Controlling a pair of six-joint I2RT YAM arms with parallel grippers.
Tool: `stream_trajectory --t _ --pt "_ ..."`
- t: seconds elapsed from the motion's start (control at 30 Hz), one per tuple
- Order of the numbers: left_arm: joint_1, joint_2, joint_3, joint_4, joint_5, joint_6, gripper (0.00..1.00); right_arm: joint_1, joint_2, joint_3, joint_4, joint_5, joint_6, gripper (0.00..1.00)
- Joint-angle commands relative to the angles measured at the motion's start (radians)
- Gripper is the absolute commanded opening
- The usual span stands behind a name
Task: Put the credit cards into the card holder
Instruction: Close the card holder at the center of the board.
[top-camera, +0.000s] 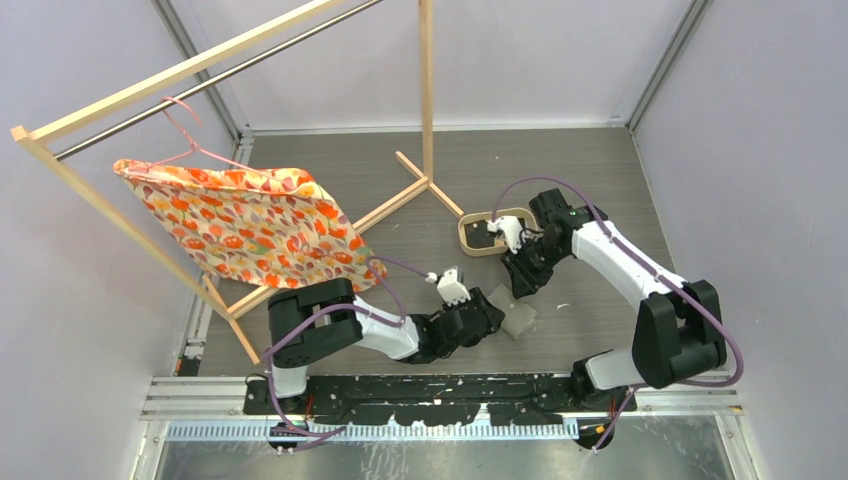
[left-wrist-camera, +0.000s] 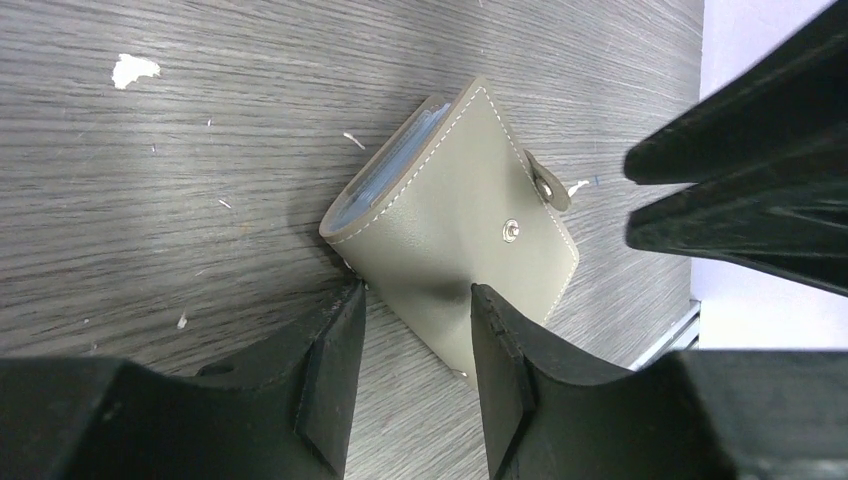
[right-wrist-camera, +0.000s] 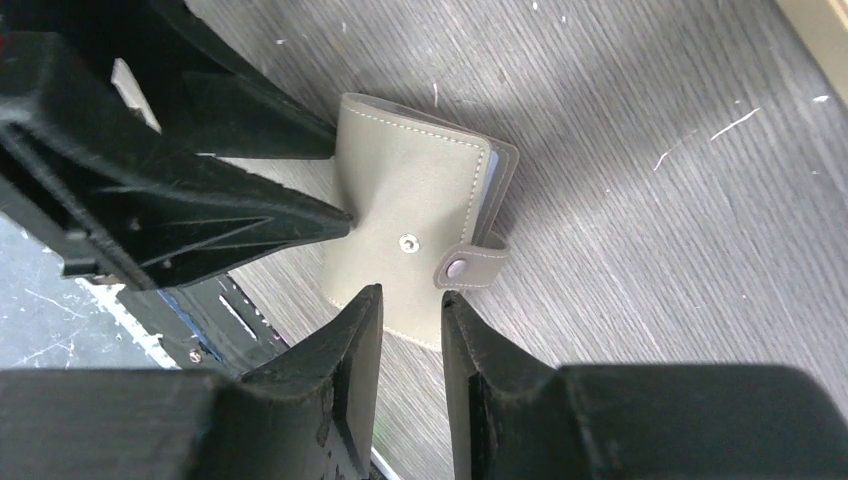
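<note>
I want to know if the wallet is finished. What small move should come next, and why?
Probably press the strap tab onto the snap stud with the right hand: the card holder lies folded shut on the table, but its tab sits unfastened beside the stud, and the left hand is at its edge.

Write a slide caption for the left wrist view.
Folded grey card holder, snap strap unfastened, at the parted fingertips of the left gripper.

Setting: robot test cell, laboratory type. Evidence: plain pale wall panels (top-camera: 540, 60) enclosing a grey wood-grain table (top-camera: 590, 170); wooden garment rack (top-camera: 427, 100) standing on it, floral cloth (top-camera: 250, 225) hung from the rack; in front of the rack, left arm (top-camera: 330, 325) and right arm (top-camera: 620, 255) bolted to a black mounting rail (top-camera: 440, 395).
</note>
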Motion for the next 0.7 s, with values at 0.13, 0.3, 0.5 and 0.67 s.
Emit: stream_trajectory --t 0.13,0.3,0.5,0.67 --pt "0.010 -0.035 -0.028 0.057 -0.012 0.054 0.46 0.006 0.082 0.015 0.038 0.054 0.056 0.33" --pt "0.016 -0.032 -0.007 0.001 -0.012 0.023 0.47 0.022 0.110 0.018 0.049 0.088 0.072 0.30" --pt "0.016 -0.024 0.015 -0.054 -0.010 -0.008 0.46 0.031 0.132 0.019 0.058 0.111 0.085 0.26" --pt "0.015 -0.018 0.030 -0.093 -0.007 -0.031 0.46 0.035 0.138 0.020 0.063 0.124 0.091 0.22"
